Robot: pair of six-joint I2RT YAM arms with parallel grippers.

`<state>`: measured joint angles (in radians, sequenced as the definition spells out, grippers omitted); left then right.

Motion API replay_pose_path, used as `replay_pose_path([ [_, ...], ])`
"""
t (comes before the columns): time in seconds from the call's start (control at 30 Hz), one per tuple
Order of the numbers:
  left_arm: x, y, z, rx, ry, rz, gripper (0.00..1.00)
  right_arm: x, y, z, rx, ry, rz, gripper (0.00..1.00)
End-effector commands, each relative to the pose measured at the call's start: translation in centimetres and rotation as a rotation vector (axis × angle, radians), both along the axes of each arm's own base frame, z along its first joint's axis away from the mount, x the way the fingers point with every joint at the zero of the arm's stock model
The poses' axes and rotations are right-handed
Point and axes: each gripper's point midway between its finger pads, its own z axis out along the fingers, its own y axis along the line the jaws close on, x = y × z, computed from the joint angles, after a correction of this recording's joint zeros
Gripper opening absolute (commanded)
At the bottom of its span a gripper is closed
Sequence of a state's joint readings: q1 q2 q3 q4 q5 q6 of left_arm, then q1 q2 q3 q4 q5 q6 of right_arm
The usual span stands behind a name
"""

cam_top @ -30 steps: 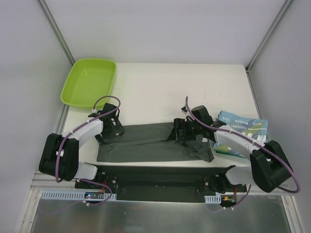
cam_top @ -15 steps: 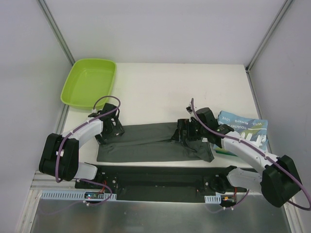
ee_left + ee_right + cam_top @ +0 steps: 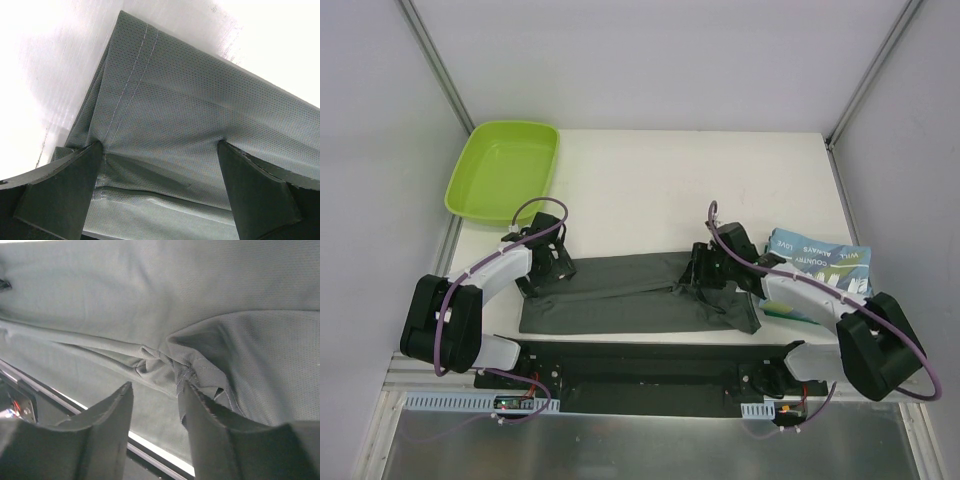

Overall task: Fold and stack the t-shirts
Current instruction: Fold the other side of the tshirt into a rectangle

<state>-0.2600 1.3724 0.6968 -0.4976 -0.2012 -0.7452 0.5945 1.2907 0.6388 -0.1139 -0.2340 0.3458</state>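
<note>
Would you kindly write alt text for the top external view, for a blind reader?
A dark grey t-shirt lies stretched along the near edge of a table, the left gripper at its left end, the right gripper near its right. A light blue t-shirt lies at right, a lime-green tray far left.

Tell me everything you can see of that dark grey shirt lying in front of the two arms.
The dark grey t-shirt lies folded into a long, flat band along the near edge of the table. Its cloth looks like a fine dotted mesh knit, with a double-stitched hem at its left end. The left gripper stands open over that end, fingertips seemingly on the cloth. Near the right end the cloth bunches into a pucker beside the right gripper, whose fingers stand slightly apart.
</note>
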Motion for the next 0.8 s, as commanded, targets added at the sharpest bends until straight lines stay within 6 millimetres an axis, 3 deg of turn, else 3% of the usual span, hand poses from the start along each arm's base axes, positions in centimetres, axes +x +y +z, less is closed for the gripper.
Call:
replay_pose_path([
  [0.0, -0.8, 0.5, -0.5, 0.008, 0.025, 0.003, 0.99, 0.9, -0.1, 1.4, 0.034, -0.062, -0.061, 0.45],
  [0.1, -0.8, 0.6, -0.5, 0.011, 0.022, 0.002, 0.99, 0.3, -1.0, 1.4, 0.002, -0.058, -0.066, 0.53],
  [0.37, -0.8, 0.5, -0.5, 0.008, 0.024, 0.003, 0.99, -0.7, -2.7, 0.6, -0.058, -0.054, -0.09, 0.55],
  [0.77, -0.8, 0.5, -0.4, 0.007, 0.021, 0.003, 0.99, 0.9, -0.1, -0.5, -0.009, -0.014, -0.048, 0.51],
])
